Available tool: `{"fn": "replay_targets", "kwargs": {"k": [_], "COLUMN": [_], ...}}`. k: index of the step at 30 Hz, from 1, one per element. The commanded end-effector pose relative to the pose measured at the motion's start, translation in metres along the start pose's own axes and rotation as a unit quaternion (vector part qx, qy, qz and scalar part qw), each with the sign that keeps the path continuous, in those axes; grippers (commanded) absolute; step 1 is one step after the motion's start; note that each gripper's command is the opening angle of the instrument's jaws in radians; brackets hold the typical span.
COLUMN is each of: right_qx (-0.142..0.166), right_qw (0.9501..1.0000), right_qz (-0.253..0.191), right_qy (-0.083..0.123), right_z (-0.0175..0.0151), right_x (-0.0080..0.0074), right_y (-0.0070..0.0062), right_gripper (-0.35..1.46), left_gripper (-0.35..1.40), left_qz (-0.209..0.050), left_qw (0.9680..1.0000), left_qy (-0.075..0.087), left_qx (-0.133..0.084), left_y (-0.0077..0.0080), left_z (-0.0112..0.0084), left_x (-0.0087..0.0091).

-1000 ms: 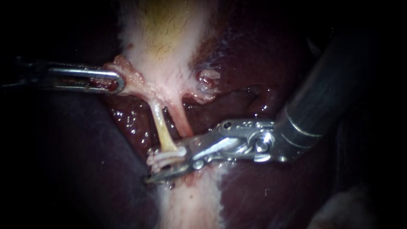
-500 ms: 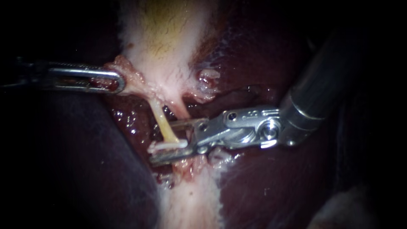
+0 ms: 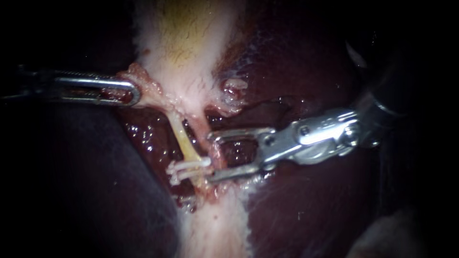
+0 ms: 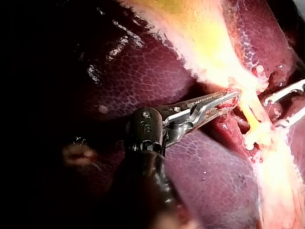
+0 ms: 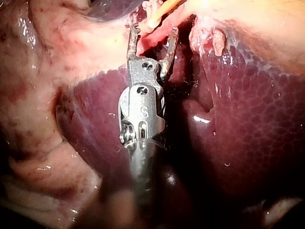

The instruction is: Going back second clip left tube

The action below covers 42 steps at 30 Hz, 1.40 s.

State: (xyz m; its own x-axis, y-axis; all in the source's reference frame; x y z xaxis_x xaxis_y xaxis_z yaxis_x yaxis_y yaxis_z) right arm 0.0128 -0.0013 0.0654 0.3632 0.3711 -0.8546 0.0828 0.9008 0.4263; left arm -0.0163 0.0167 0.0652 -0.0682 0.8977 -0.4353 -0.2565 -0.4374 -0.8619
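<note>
Left tube (image 3: 181, 138) runs taut from the gallbladder (image 3: 186, 38) to a white clip (image 3: 189, 166) pinched across it; my left instrument (image 3: 129, 91) grips the gallbladder's edge, likely to tension the tube — my right instrument (image 3: 211, 157) sits beside the clip, jaws apart and empty, free to withdraw.

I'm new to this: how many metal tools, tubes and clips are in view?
Instruments: 2 (left instrument, shut on tissue; right instrument, jaws open)
Tubes: 2 (left tube, right tube)
Clips: 2 (upper clip, lower clip, both on the left tube)
Total: 6
</note>
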Motion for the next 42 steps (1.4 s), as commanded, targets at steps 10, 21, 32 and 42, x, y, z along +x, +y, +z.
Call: {"fn": "replay_targets", "kwargs": {"k": [10,21,32,42], "right_qx": [-0.015,-0.010,-0.009,-0.008], "right_qw": [0.9998,0.9998,0.9998,0.9999], "right_qz": [-0.014,-0.015,-0.015,-0.015], "right_qy": [-0.001,0.000,0.000,0.000], "right_z": [-0.0075,-0.0084,-0.0084,-0.0084], "right_x": [0.0008,0.0008,0.0009,0.0010], "right_y": [0.0003,0.0001,-0.0002,-0.0003], "right_gripper": [0.50,0.50,0.50,0.50], "left_gripper": [-0.35,-0.35,-0.35,-0.35], "left_qz": [0.000,0.002,0.008,0.009], "left_qw": [1.0000,1.0000,1.0000,0.9999], "left_qy": [0.000,0.001,0.003,0.003], "left_qx": [0.000,0.001,0.005,0.003], "left_y": [0.0000,-0.0008,-0.0029,-0.0035], "left_z": [0.0001,0.0007,0.0033,0.0049], "left_x": [0.0000,-0.0006,-0.0019,-0.0023]}}
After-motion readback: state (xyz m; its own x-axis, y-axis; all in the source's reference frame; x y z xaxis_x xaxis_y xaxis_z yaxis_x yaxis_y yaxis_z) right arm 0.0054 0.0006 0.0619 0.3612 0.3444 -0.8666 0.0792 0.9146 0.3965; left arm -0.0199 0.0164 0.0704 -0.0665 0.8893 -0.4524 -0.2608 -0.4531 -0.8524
